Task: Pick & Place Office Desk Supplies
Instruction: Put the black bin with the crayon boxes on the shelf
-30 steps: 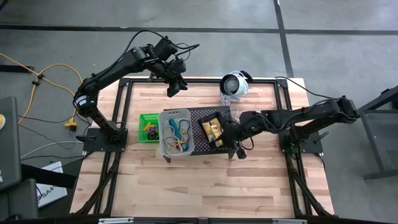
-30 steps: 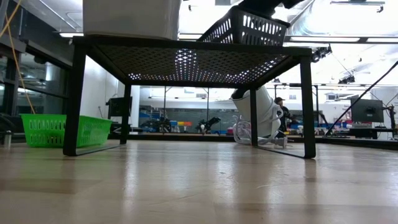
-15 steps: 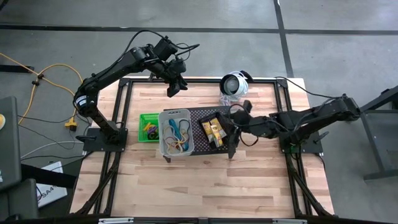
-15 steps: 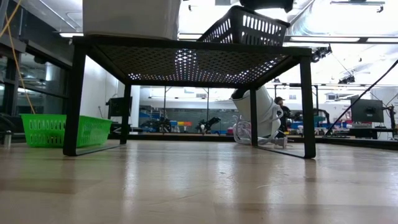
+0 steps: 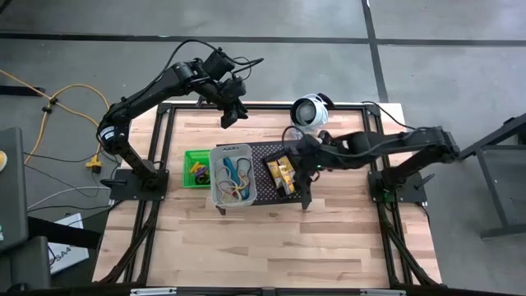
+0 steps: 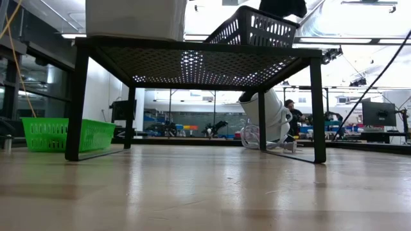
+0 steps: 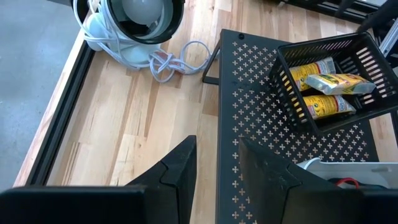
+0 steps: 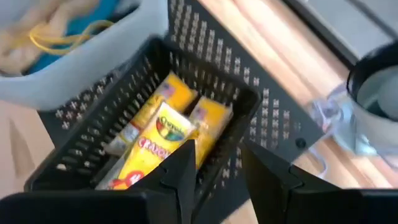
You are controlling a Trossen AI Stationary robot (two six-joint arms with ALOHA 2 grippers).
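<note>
Your right gripper (image 5: 302,158) hangs over the black bin (image 5: 283,173) of yellow packs (image 8: 163,138) on the stand (image 7: 261,112), jaws slightly apart and holding nothing. Beside it sit the clear bin (image 5: 232,174) of bands and, on the surface (image 5: 271,234), the green bin (image 5: 196,168). Farther back, your left gripper (image 5: 233,113) waits with jaws parted and empty, near the round device (image 5: 310,111).

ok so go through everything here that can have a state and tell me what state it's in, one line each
black bin: on the perforated stand, upright, holding yellow crayon packs
clear bin: on the stand, upright, holding rubber bands
green bin: on the table, upright, some loops inside
left gripper: open, empty, held high
right gripper: open, empty, above the black bin
</note>
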